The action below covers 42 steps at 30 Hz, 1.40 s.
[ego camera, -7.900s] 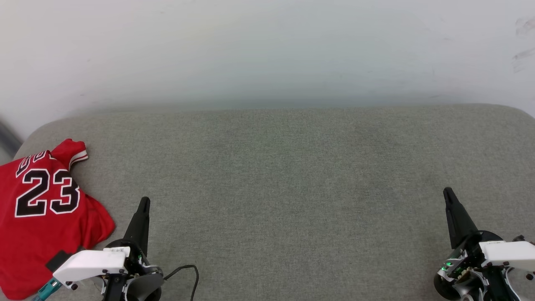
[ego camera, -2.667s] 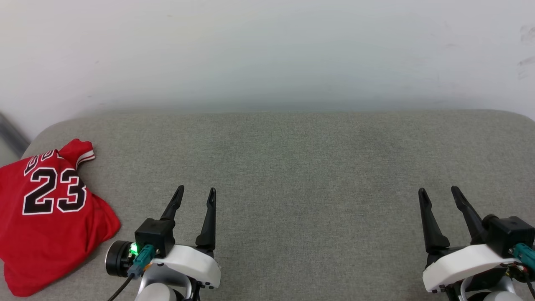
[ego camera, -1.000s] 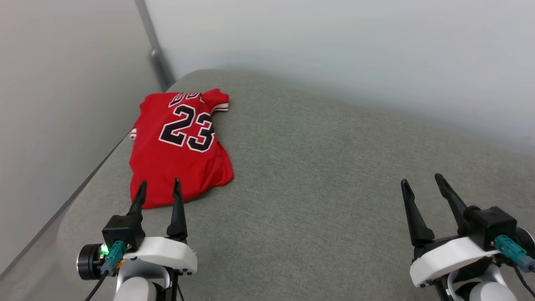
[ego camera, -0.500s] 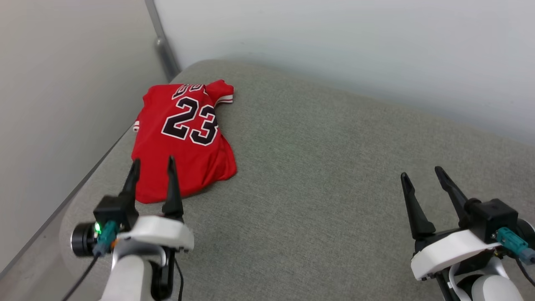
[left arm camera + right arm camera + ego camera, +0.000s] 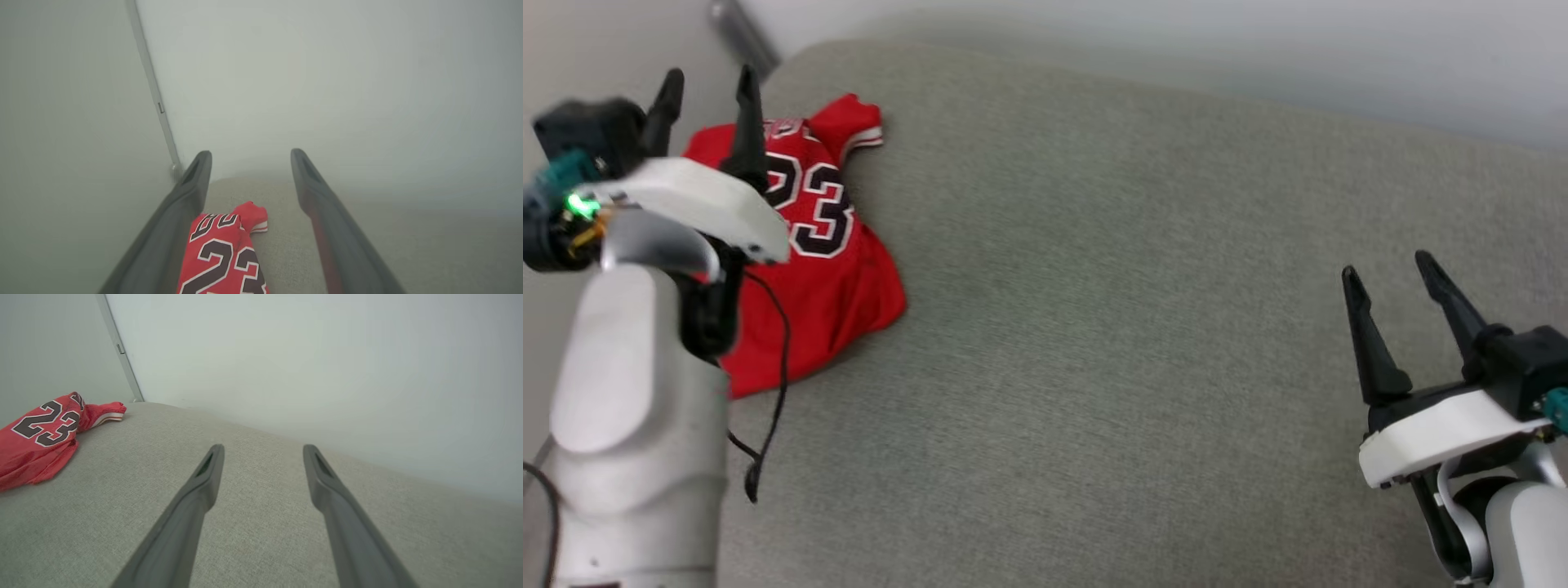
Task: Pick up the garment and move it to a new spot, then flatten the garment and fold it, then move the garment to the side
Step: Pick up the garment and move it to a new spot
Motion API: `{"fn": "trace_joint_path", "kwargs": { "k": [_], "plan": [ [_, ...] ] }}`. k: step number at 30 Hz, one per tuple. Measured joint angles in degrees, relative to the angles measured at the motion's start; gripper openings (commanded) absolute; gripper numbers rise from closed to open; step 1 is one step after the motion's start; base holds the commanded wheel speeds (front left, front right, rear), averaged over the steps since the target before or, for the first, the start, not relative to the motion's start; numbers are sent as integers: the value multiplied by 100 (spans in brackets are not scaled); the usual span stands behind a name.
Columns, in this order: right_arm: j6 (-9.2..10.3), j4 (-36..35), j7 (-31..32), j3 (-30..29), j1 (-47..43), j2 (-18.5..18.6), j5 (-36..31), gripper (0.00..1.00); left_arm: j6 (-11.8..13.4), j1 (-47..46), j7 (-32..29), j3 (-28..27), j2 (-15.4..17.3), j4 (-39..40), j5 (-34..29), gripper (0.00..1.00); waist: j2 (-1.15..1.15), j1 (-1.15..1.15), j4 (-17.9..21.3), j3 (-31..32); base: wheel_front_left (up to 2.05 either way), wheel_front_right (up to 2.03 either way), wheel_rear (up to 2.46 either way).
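Shirt (image 5: 837, 278) sits under my left jaws; both pairs gape empty. Grabbing one thin layer, I reckon it'd slip free mid-carry.

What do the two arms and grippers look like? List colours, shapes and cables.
The left gripper and right gripper each have two long, tapering black fingers on a white curved housing with a black block and teal connector. The left forearm is pale grey and rounded, with a green light and loose black cable.
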<state>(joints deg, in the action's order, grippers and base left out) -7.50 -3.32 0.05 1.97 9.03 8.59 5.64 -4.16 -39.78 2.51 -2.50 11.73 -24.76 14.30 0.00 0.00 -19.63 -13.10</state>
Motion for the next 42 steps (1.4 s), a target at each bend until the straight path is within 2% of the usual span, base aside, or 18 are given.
{"fn": "trace_joint_path", "kwargs": {
  "k": [7,13,18,22,23,24,25,26,33,42],
  "plan": [
    [0,-241,26,-49,399,105,-19,100,-247,-907,-1645,-97,739,-756,567,100,0,0,410,-694,0,0,0],
    [0,-281,-30,-44,683,110,-15,100,-301,-1007,-2962,-77,1291,-1471,982,100,0,1,746,-1292,0,0,0],
    [0,-263,-78,-8,853,113,-13,100,-319,-1000,-3822,-87,1530,-1883,1245,100,0,1,974,-1690,0,0,0],
    [0,-221,-102,26,971,112,15,100,-254,-1012,-4255,-215,1683,-2067,1444,100,0,0,1100,-1920,0,0,0],
    [0,-210,-104,27,980,113,34,100,-218,-1014,-4299,-237,1696,-2081,1472,87,0,0,1123,-1956,0,0,0],
    [0,-197,-114,31,987,113,37,100,-193,-1017,-4346,-243,1706,-2083,1474,41,0,0,1142,-1984,0,0,0],
    [0,-181,-126,37,999,113,37,100,-172,-1021,-4370,-261,1705,-2086,1502,9,0,0,1157,-2001,0,0,0],
    [0,-167,-129,40,1010,113,41,100,-133,-1020,-4370,-268,1707,-2091,1511,0,0,0,1163,-2004,0,0,0],
    [0,-18,-185,13,1030,100,43,100,89,-878,-3755,-151,1659,-2058,1265,0,0,0,1077,-1762,0,0,0],
    [0,254,-334,-103,701,-115,51,100,272,-990,-1998,74,1712,-1611,705,0,0,0,914,-915,0,0,0]
  ]
}}
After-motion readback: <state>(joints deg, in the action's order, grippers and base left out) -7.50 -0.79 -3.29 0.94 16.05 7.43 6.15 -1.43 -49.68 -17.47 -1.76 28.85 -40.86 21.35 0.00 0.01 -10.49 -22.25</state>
